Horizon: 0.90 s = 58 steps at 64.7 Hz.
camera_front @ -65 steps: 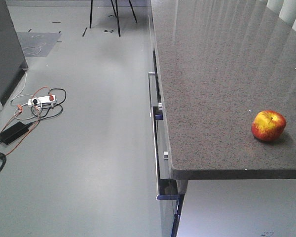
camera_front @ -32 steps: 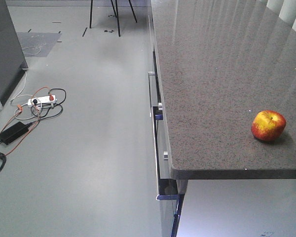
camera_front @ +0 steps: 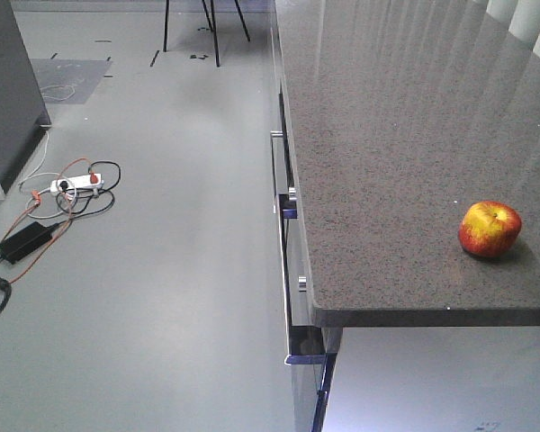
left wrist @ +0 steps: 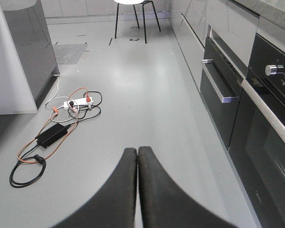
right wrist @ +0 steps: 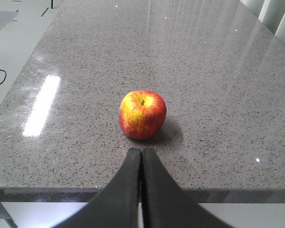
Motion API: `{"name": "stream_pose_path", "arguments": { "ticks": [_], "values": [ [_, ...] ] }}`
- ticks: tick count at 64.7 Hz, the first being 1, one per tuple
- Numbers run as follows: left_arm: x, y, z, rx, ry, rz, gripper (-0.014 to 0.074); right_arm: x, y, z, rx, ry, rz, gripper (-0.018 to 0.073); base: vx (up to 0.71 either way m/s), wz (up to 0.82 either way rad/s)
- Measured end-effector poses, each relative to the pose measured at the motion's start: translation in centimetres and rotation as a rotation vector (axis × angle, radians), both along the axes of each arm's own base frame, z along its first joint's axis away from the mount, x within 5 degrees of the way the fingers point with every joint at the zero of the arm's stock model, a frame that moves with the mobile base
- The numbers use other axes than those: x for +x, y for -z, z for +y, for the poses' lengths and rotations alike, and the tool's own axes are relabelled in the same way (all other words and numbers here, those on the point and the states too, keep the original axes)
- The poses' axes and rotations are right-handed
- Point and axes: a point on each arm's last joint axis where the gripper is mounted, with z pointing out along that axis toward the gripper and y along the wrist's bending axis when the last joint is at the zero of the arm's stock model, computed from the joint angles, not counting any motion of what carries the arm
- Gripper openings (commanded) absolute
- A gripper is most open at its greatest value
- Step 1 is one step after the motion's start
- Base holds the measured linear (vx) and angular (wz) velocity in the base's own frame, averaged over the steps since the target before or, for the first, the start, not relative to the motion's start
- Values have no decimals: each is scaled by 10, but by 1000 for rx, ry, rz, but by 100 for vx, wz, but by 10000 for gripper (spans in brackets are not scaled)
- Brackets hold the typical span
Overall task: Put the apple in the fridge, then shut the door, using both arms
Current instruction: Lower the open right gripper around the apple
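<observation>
At the far left stands a tall grey cabinet (camera_front: 9,81), its side reaching down to the grey floor (camera_front: 180,270). Just right of it a white power strip (camera_front: 75,184) lies on the floor in a tangle of orange and black cables, with a black power brick (camera_front: 23,241) nearer the camera. Further back, the black legs of a stool (camera_front: 207,27) show at the top edge. Right of the open floor runs a row of kitchen fronts with long metal handles (camera_front: 277,193). The left wrist view shows them as grey drawers and a black oven (left wrist: 270,123) with a metal knob.

The left jaws hang over the floor, low in the left wrist view. They are pressed together with nothing between them.

Above the fronts lies the dark speckled desk (camera_front: 387,135), glossy with streaks of reflected light. The apple (camera_front: 490,229) sits on it near the front edge and towards the right side, red with a yellow patch, stem dimple up.

The right jaws are shut tight and hold nothing. They point at the apple (right wrist: 142,114) from the desk's front edge, tips high above the desk top, still well short of it and not touching.
</observation>
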Motion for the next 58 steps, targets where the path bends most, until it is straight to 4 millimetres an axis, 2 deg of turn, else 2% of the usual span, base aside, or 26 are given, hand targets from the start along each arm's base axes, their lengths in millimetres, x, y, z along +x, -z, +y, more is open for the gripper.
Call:
{"name": "stream_pose_path", "arguments": {
  "ticks": [14, 21, 29, 46, 52, 58],
  "values": [
    [0, 0, 0, 0, 0, 0, -5, 1, -2, 0, 0, -2, -19, -2, 0, 0],
    [0, 0, 0, 0, 0, 0, -5, 1, -1, 0, 0, -2, -18, 40, 0, 0],
    [0, 0, 0, 0, 0, 0, -5, 1, -1, 0, 1, -2, -18, 153, 0, 0],
    [0, 0, 0, 0, 0, 0, -5, 0, 0, -2, -56, 1, 0, 546, 0, 0],
    [0, 0, 0, 0, 0, 0, -5, 0, -1, -4, -110, 2, -4, 627, 0, 0],
    [0, 0, 0, 0, 0, 0, -5, 1, -1, -4, -121, 1, -8, 651, 0, 0]
  ]
}}
